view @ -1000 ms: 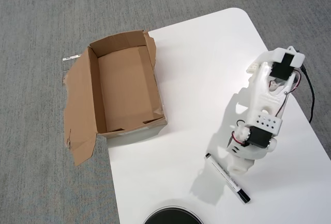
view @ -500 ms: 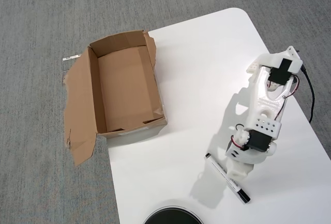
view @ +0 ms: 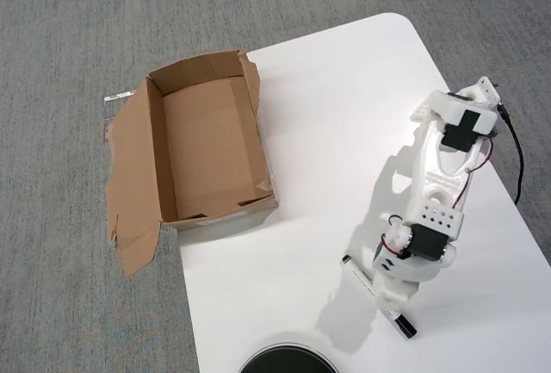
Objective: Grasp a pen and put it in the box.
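Looking straight down, we see a white desk [view: 327,132] with rounded corners standing on grey carpet [view: 69,28]. Our white arm [view: 435,192] reaches from the right edge of the view toward the bottom, and its gripper [view: 392,291] hangs directly over the pen [view: 403,325]. The pen lies flat on the desk, running diagonally; its two ends show, a small black tip just up and left of the fingers and a black cap just down and right of them. The white barrel between is only partly hidden under the gripper. We cannot tell whether the fingers are wide, narrow or already touching the pen, because the gripper body covers them from above.

The box [view: 155,149], open-topped brown cardboard with ragged flaps, sits well away to the upper left of the fingers, straddling the desk's left edge, and looks empty. A dark round object [view: 284,360] is cut off by the bottom of the view, down and left of the fingers.

We judge the pen light, stiff and smooth, and likely to roll or pivot if pinched off-centre. The best hold seems to be across the middle of the barrel, fingers closing on its narrow width, so that it hangs level during the carry to the box
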Controlling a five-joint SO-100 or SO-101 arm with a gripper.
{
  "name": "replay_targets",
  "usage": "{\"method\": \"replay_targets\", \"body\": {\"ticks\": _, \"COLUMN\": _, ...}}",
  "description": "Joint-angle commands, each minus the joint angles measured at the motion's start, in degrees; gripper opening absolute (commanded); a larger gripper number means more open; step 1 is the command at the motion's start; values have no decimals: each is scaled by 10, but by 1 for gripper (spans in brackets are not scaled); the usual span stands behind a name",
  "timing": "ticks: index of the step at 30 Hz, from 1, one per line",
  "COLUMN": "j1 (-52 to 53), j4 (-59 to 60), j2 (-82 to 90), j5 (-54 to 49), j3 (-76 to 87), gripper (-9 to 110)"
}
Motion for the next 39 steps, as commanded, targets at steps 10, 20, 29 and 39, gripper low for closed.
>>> {"method": "replay_targets", "body": {"ticks": 10, "j1": -4, "j4": -96, "j2": -43, "j5": -3, "j3": -29, "gripper": 19}}
{"method": "replay_targets", "body": {"ticks": 20, "j1": -24, "j4": -97, "j2": -68, "j5": -1, "j3": -29, "gripper": 19}}
{"method": "replay_targets", "body": {"ticks": 29, "j1": -34, "j4": -97, "j2": -47, "j5": -2, "j3": -31, "gripper": 19}}
{"method": "replay_targets", "body": {"ticks": 39, "j1": -29, "j4": -88, "j2": -18, "j5": -2, "j3": -29, "gripper": 19}}
